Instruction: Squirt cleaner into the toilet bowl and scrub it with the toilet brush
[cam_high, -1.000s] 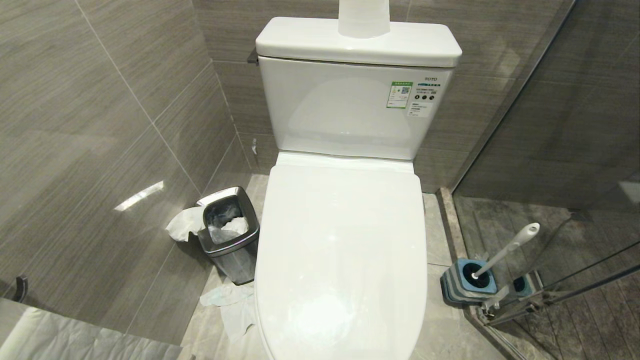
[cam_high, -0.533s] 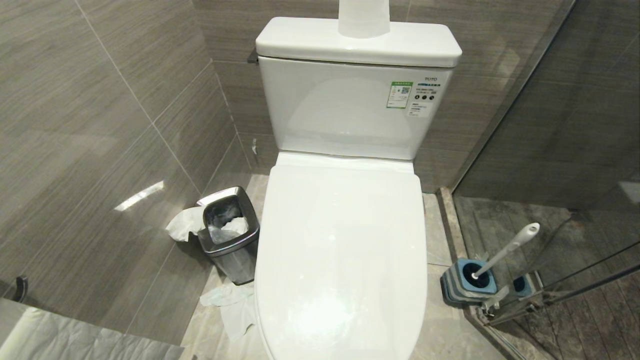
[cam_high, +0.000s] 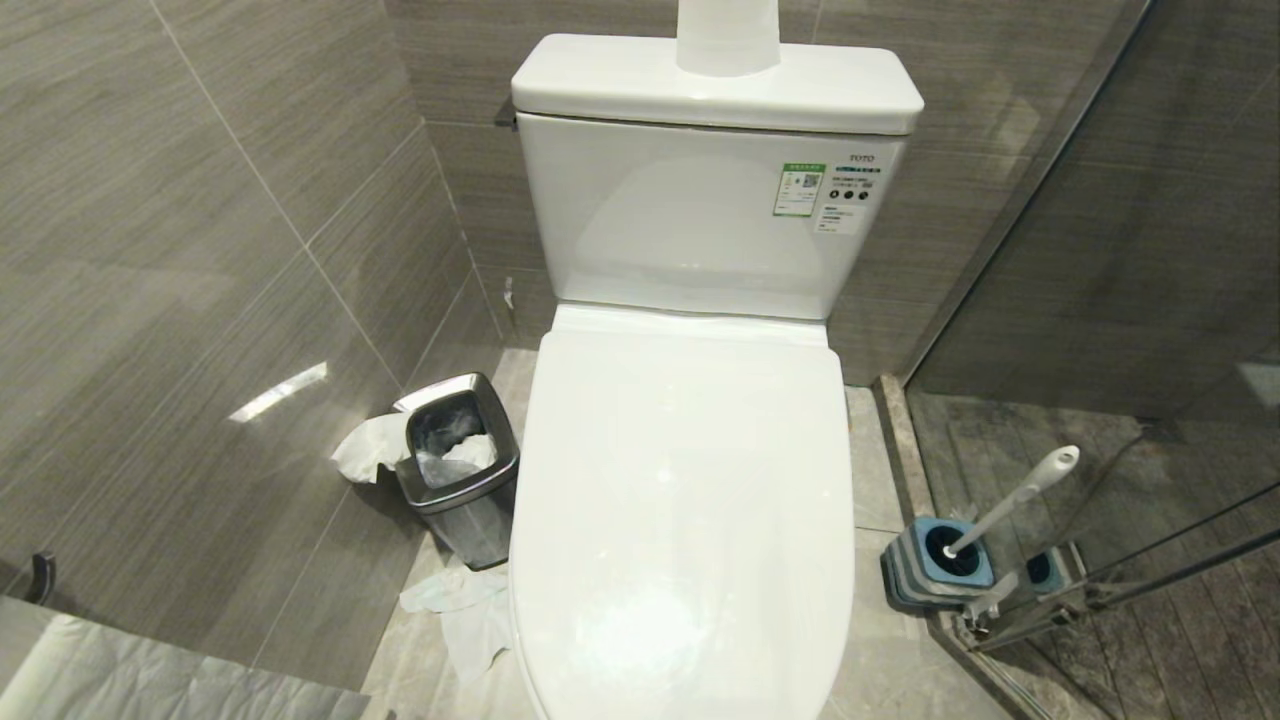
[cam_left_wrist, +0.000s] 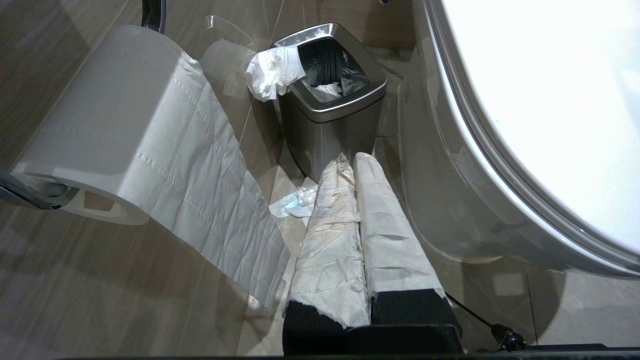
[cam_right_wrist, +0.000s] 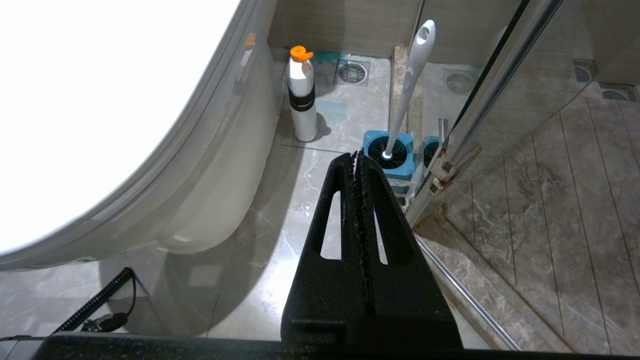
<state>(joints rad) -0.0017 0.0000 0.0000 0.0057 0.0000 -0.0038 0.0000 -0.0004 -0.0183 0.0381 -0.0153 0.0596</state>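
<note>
The white toilet's lid (cam_high: 690, 500) is down, so the toilet bowl is hidden under it. To the right of the toilet, the toilet brush (cam_high: 1015, 497) stands with its white handle leaning out of a blue-topped holder (cam_high: 935, 563). In the right wrist view the brush (cam_right_wrist: 410, 85) rises just beyond my black right gripper (cam_right_wrist: 356, 154), which is shut and empty. A white bottle with an orange cap (cam_right_wrist: 302, 95) stands by the toilet base; I cannot tell whether it holds the cleaner. My left gripper (cam_left_wrist: 352, 157), its fingers wrapped in white paper, is shut and empty near the toilet's left side.
A square steel waste bin (cam_high: 460, 465) with tissue stands left of the toilet, and crumpled paper (cam_high: 460, 600) lies on the floor. A toilet-paper roll (cam_left_wrist: 115, 125) hangs on the left wall. A glass shower door (cam_high: 1100, 300) closes off the right, close behind the brush holder.
</note>
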